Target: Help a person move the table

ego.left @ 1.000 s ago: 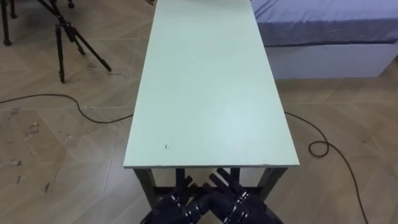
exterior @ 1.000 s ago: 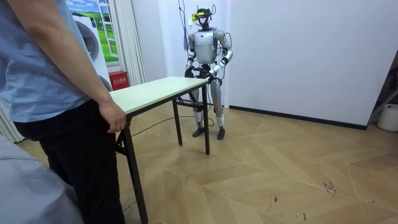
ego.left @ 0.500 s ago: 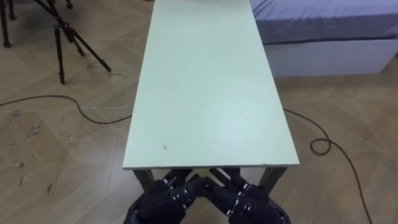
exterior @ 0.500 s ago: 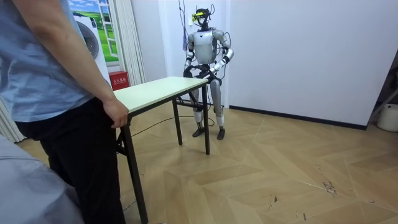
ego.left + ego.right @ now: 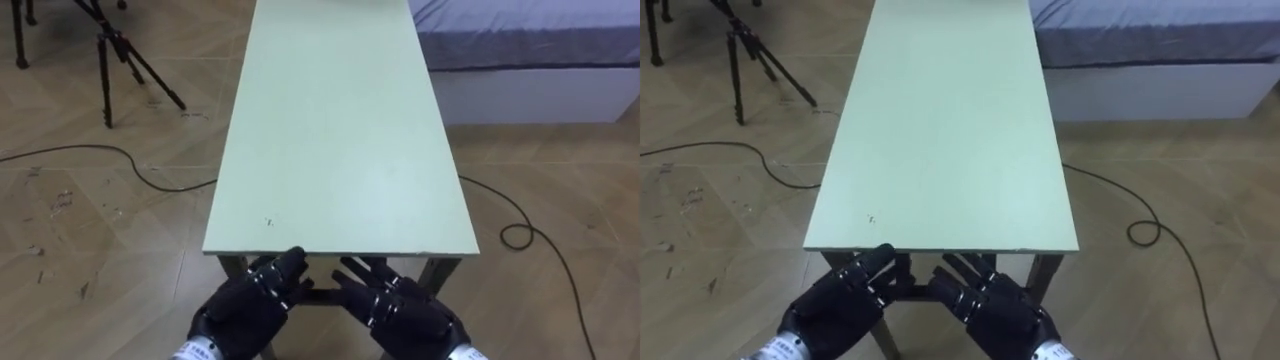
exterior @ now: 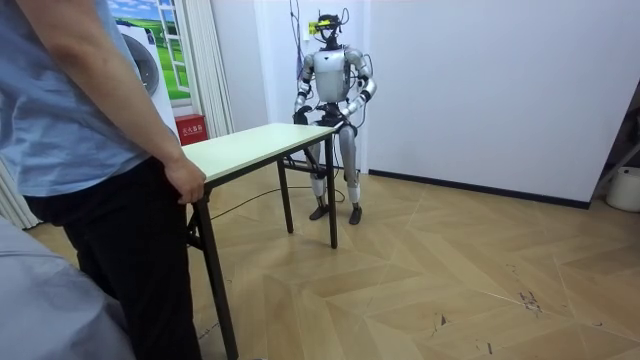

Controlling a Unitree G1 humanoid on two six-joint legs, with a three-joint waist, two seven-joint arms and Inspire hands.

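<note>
Desk (image 5: 340, 130) stands on the floor (image 5: 80, 230) between the robot and a person (image 6: 90, 150), whose hand (image 6: 185, 185) rests on the far end. The robot's left hand (image 5: 245, 305) and right hand (image 5: 400, 312) reach just below the near edge, fingers (image 5: 290, 265) loosely straight and grasping nothing. By my reading, grip, lift and carry are all yet to come.

- Worktop (image 5: 340, 130): far end cut off by the eye views' top edge; legs largely hidden beneath the top.
- Left robot hand (image 5: 245, 308), right robot hand (image 5: 405, 315): wrists cut off by the lower edge; too small in the room view for the fingers to be told.
- Person (image 6: 90, 150): cut off by the room view's top and left edges.
- Bed (image 5: 520, 40), tripod (image 5: 104, 80): cut off at the top edge.
</note>
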